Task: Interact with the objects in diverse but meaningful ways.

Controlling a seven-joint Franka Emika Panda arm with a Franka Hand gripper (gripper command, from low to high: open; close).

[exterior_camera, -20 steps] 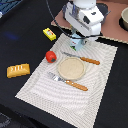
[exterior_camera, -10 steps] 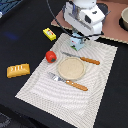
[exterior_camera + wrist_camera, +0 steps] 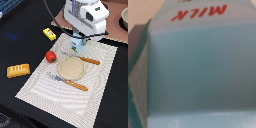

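My gripper [image 3: 78, 41] hangs over the far edge of the striped placemat [image 3: 102, 87], right on top of the pale blue-white carton [image 3: 76, 48]. The carton [image 3: 198, 70] fills the whole wrist view, very close, with red "MILK" lettering on it. No fingers show there, but they clasp it. A red tomato [image 3: 50, 56] sits at the mat's edge toward the exterior view's left. The yellow box [image 3: 49, 33] lies on the black table beyond it. An orange bread slab [image 3: 18, 70] lies far to the exterior view's left.
A tan plate [image 3: 71, 68] sits mid-mat, with an orange-handled knife [image 3: 90, 60] beside it and a fork [image 3: 70, 82] in front. A pale cream bowl [image 3: 124, 17] stands on a brown board at the exterior view's right rear.
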